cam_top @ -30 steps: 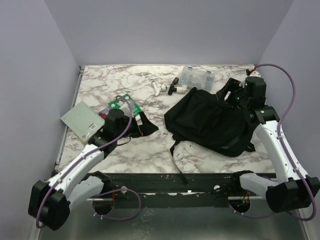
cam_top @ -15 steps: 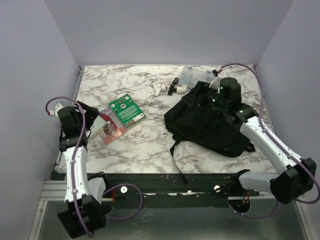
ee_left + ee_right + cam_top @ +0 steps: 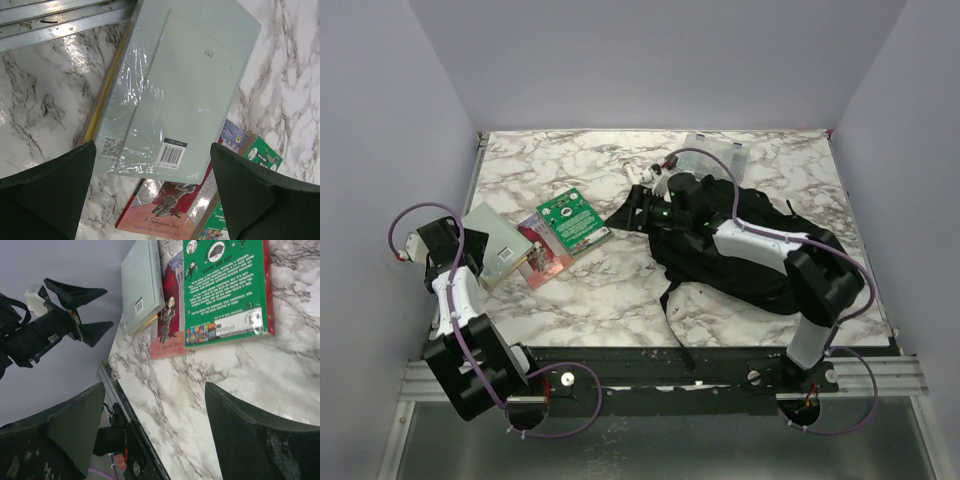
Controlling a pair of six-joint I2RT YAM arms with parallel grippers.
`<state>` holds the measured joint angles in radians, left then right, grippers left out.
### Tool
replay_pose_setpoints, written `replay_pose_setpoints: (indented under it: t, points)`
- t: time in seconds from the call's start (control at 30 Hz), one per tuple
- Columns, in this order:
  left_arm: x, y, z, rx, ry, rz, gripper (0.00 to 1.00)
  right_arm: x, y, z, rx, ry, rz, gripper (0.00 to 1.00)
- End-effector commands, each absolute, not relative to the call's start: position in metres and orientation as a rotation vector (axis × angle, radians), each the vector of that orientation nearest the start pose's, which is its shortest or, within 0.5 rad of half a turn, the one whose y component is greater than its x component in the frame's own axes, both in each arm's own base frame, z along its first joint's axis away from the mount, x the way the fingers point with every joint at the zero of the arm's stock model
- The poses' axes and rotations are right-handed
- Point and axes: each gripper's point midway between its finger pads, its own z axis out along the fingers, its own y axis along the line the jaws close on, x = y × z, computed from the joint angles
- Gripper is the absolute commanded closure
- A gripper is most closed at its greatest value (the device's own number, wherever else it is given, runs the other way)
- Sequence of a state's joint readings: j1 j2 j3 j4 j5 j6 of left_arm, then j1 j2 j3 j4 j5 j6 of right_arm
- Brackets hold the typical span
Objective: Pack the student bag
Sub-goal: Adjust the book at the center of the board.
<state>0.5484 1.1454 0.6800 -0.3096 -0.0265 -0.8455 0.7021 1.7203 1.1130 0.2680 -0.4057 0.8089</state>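
The student bag (image 3: 760, 262), a big black backpack, lies slumped on the right half of the marble table. My right arm reaches left across it. The right gripper (image 3: 625, 208) hangs open past the bag's left edge, above bare marble (image 3: 155, 435), holding nothing. A green book (image 3: 573, 222) (image 3: 225, 285), a red book (image 3: 544, 264) (image 3: 167, 325) and a pale green book (image 3: 498, 243) (image 3: 190, 90) lie overlapping at the left. My left gripper (image 3: 460, 248) (image 3: 155, 195) stands open just left of the pale book, which overlaps the red book (image 3: 170, 210).
A clear plastic compartment box (image 3: 715, 152) sits at the back behind the bag. A bag strap (image 3: 672, 318) trails toward the near edge. The metal rail (image 3: 125, 425) runs along the near edge, and the left wall is close behind my left arm.
The right arm has swung left across the bag, its gripper now near the green book. The left arm has drawn back to the table's left edge, leaving the pale book uncovered.
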Motion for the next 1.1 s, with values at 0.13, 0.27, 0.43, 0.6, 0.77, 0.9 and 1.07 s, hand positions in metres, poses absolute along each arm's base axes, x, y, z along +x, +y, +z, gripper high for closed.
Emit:
replay_pose_setpoints:
  t: [0.13,0.27,0.43,0.6,0.77,0.9,1.07]
  points:
    - [0.277,0.147,0.067,-1.65,1.793,-0.137,0.02,0.321,0.456,0.201,-0.236,2.019,1.567,0.16]
    - [0.269,0.133,0.046,-1.75,1.833,-0.189,0.02,0.321,0.458,0.196,-0.217,2.023,1.575,0.16]
    - [0.264,0.12,0.04,-1.812,1.91,-0.236,0.2,0.323,0.457,0.186,-0.202,2.044,1.555,0.16]
    - [0.265,0.093,0.033,-1.798,2.02,-0.358,0.23,0.327,0.46,0.171,-0.186,2.076,1.547,0.16]
    - [0.265,0.056,0.034,-1.703,2.117,-0.454,0.26,0.328,0.47,0.157,-0.183,2.105,1.56,0.17]
    - [0.257,0.018,0.028,-1.646,2.217,-0.525,0.26,0.329,0.478,0.151,-0.188,2.115,1.568,0.17]
    - [0.254,-0.008,0.041,-1.476,2.261,-0.548,0.24,0.327,0.49,0.139,-0.219,2.142,1.555,0.17]
